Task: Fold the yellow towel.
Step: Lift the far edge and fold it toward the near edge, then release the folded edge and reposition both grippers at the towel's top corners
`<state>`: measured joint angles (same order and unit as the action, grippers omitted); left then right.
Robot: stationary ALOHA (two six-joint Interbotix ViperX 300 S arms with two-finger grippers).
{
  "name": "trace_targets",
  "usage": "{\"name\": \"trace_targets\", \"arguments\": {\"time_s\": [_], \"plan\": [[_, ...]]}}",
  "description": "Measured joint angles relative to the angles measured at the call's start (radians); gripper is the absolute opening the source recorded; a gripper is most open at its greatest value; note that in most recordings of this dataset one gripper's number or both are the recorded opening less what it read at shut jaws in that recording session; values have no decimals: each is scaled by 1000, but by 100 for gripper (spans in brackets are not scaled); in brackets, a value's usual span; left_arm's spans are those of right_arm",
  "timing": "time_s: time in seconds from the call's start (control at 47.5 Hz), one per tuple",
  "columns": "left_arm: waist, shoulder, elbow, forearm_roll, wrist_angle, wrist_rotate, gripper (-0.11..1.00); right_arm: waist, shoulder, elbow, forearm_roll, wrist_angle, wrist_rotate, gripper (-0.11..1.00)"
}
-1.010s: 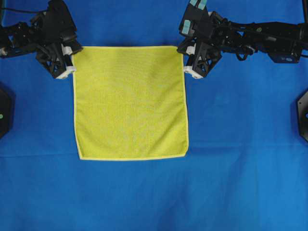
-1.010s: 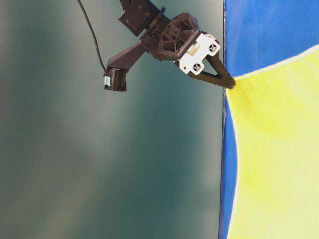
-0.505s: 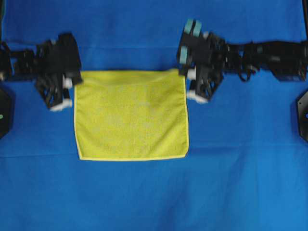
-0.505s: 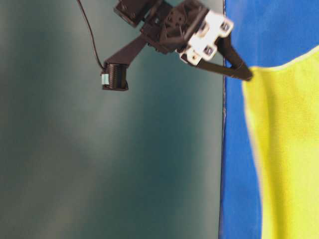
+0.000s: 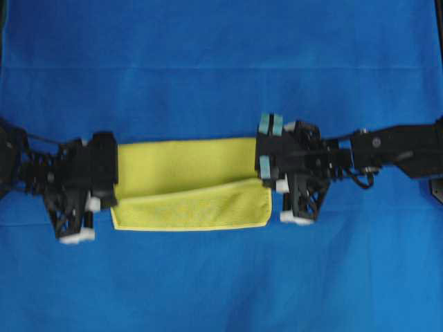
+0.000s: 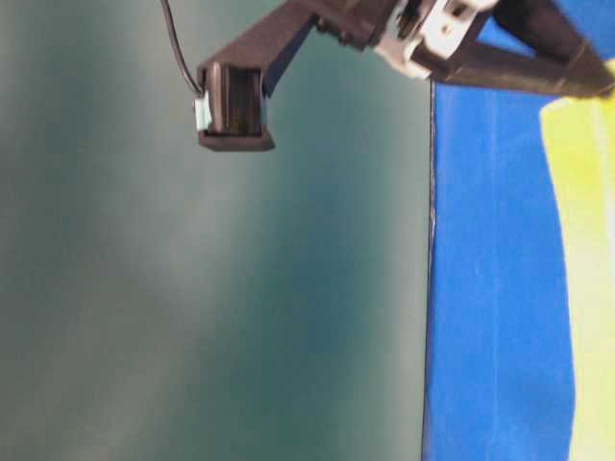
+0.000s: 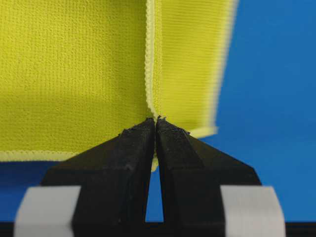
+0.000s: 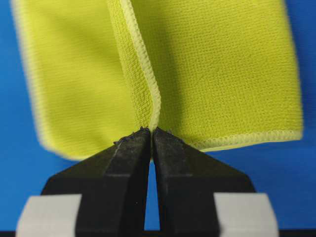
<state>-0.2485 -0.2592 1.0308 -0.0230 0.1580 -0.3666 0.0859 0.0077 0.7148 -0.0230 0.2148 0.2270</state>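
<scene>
The yellow towel (image 5: 190, 207) lies on the blue cloth, and its far half is raised and doubled over toward its near hem. My left gripper (image 5: 111, 190) is shut on the towel's lifted left corner. The left wrist view shows the black tips (image 7: 156, 121) pinching the pale hem of the towel (image 7: 74, 74). My right gripper (image 5: 264, 181) is shut on the lifted right corner, its tips (image 8: 151, 131) closed on the hem of the towel (image 8: 222, 74). In the table-level view, black fingers (image 6: 538, 67) reach the towel's edge (image 6: 591, 288) at the top right.
The large blue cloth (image 5: 221, 69) covers the whole table. A dark arm base (image 5: 437, 190) sits at the right edge. The table-level view shows the cloth's edge (image 6: 430, 288) against a blurred grey-green background.
Both grippers have moved from the far side toward the near edge, carrying the towel's far corners with them. The far half now hangs over the near half.
</scene>
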Motion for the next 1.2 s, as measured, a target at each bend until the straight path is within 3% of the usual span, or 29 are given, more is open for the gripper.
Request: {"name": "trace_targets", "arguments": {"time_s": [0.21,0.631,0.715,0.863,0.947,1.052,1.199], "plan": [[-78,61,-58,0,-2,-41,1,52,-2,5,0,-2,46,3],[-89,71,-71,0,5,-41,3,63,0,5,2,-37,52,3],[-81,71,-71,0,6,-41,17,63,0,5,2,-38,58,7],[-67,61,-71,0,11,-32,62,63,-2,5,2,-35,64,51],[-58,44,-69,0,28,-26,81,63,-12,5,0,-20,61,66],[-32,8,-60,0,51,-3,77,63,-54,6,-20,-6,54,60],[21,-57,-38,0,58,66,74,49,-120,6,-81,-3,51,61]]}}
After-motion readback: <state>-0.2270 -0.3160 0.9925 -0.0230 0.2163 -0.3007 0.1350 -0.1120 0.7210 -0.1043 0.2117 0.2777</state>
